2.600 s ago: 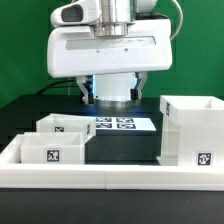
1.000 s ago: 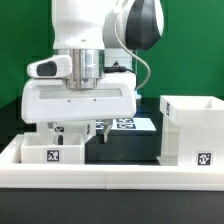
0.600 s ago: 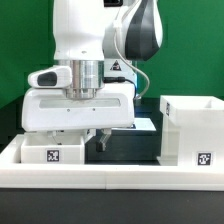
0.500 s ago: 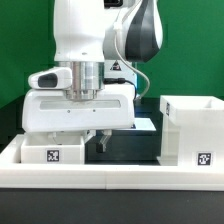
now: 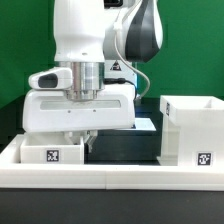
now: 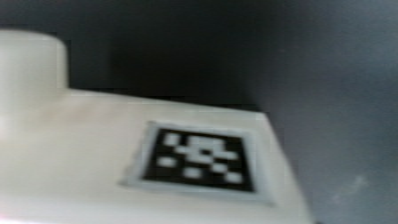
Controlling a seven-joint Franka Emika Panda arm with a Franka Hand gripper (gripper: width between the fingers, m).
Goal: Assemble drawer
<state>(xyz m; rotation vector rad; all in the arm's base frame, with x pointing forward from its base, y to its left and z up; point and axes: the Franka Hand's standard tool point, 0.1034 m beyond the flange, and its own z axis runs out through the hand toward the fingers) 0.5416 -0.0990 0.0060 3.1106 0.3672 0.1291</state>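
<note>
A small open white drawer box [image 5: 40, 154] with a marker tag on its front stands at the exterior view's left. The hand of my gripper [image 5: 76, 141] is low over it. One finger [image 5: 88, 144] presses against the box's right wall; the other finger is hidden behind the box. The jaws are closing on that wall. The wrist view shows only a close, blurred white face of the box [image 6: 80, 130] with its black-and-white tag [image 6: 199, 157]; no fingers show there. A larger open white drawer case [image 5: 190, 128] stands at the right.
A long white wall [image 5: 110, 181] runs across the front of the black table. The marker board [image 5: 146, 124] lies behind the hand, mostly hidden. A green backdrop stands behind the arm.
The hand moved from the middle to the exterior view's left and came down over the small box. In the last half second the visible finger moved in against the box's right wall.
</note>
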